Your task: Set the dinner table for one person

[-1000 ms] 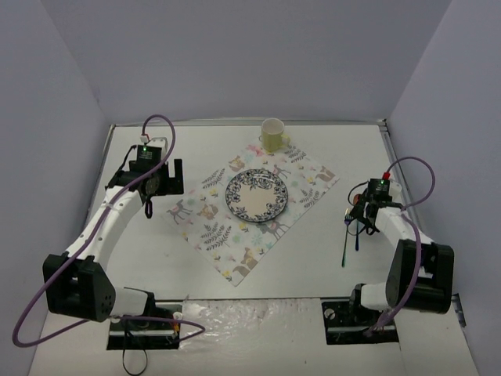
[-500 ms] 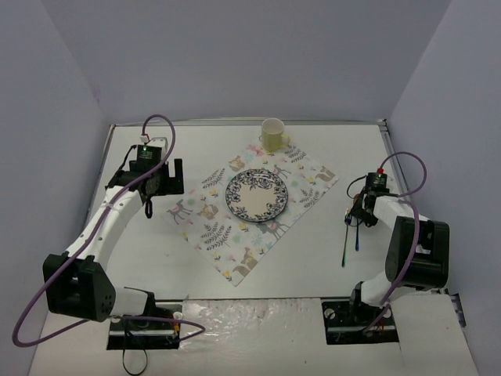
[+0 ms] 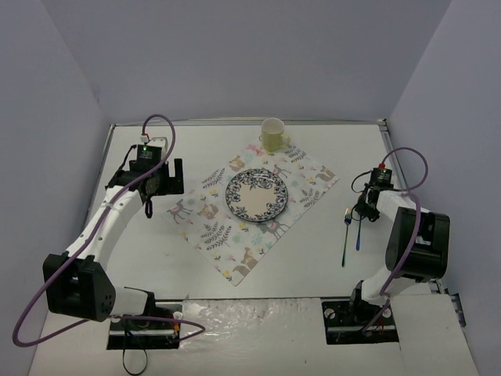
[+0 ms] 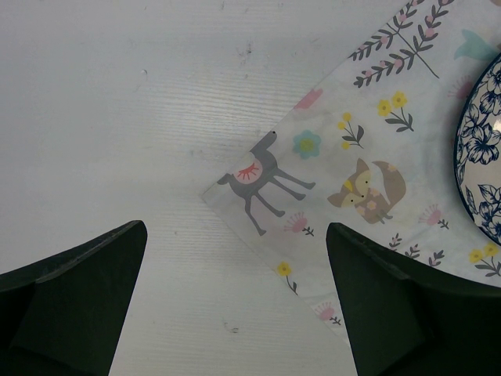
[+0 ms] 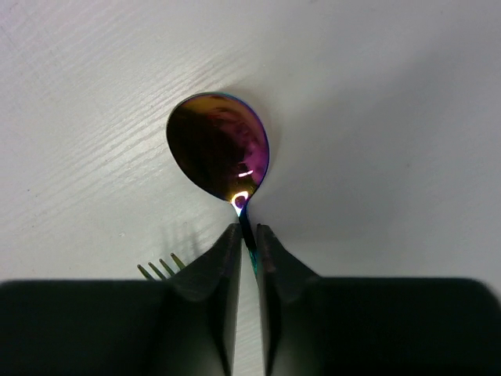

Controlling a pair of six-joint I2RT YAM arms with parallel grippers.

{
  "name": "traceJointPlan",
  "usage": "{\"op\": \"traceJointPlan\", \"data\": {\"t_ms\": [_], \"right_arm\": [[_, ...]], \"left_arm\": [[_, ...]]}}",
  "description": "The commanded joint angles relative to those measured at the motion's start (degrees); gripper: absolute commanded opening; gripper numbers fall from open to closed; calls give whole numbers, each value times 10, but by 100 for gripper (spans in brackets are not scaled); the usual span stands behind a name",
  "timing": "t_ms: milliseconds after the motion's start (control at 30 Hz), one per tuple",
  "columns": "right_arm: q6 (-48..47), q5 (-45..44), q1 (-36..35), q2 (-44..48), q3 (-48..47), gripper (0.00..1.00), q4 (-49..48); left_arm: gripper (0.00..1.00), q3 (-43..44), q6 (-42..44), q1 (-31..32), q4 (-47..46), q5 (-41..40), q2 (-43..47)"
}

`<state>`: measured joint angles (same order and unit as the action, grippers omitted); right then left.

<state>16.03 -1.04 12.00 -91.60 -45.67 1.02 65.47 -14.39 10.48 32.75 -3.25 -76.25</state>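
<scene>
My right end effector [image 5: 249,229] clamps the spoon [image 5: 218,146] by its neck, at the table's [image 3: 313,251] 3 o'clock. Left end effector [image 4: 235,225] gapes. White tabletop, lilac walls [image 3: 235,55].

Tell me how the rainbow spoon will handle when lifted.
The spoon looks like polished metal: probably stiff but slippery. The right gripper pinches its thin neck behind the bowl, so it may pivot. The fork lies close beside and could get nudged.
</scene>
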Motion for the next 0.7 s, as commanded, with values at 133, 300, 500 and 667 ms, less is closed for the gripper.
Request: {"op": "traceJointPlan", "data": {"t_ms": [133, 300, 500, 667], "right_arm": [[-25, -11, 4, 5, -16, 0, 10], [-40, -63, -2, 36, -42, 0, 11], [-116, -119, -74, 48, -107, 0, 11], [-224, -79, -163, 21, -195, 0, 13]], "left_arm": [[97, 22, -6, -3, -15, -5, 23], [97, 22, -7, -3, -16, -4, 21], [97, 21, -7, -3, -17, -7, 19], [97, 19, -5, -3, -18, -15, 21]]}}
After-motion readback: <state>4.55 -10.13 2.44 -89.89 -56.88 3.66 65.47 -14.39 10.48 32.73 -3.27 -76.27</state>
